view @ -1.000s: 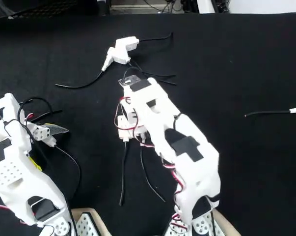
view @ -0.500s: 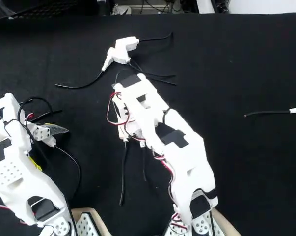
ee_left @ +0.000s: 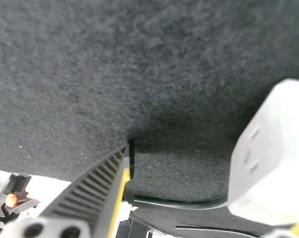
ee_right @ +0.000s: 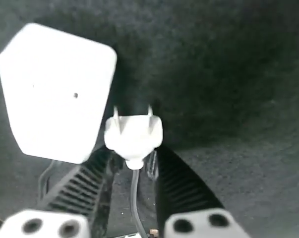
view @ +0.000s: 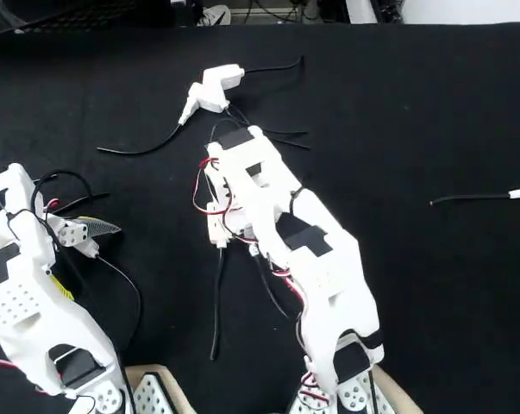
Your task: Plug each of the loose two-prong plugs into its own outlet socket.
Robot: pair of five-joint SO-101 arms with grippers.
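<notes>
**The right gripper (ee_right: pixel 132 166) holds a two-prong plug (ee_right: pixel 133 135)**

Near the centre of the high view, its jaws clamp the white plug's base, with the prongs just beside a white outlet socket (ee_right: pixel 57 94). At the left edge is the left gripper (view: pixel 94 228). Its jaws are open. A second socket (ee_left: pixel 268 163) lies close to it.

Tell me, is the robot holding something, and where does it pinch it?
The right pincer holds the white plug by its cord end, prongs pointing out. The left pincer holds nothing.

Smooth plastic plug (ee_right: pixel 133 136) (cloth (ee_right: pixel 228 74) fuzzy, matt)
</notes>
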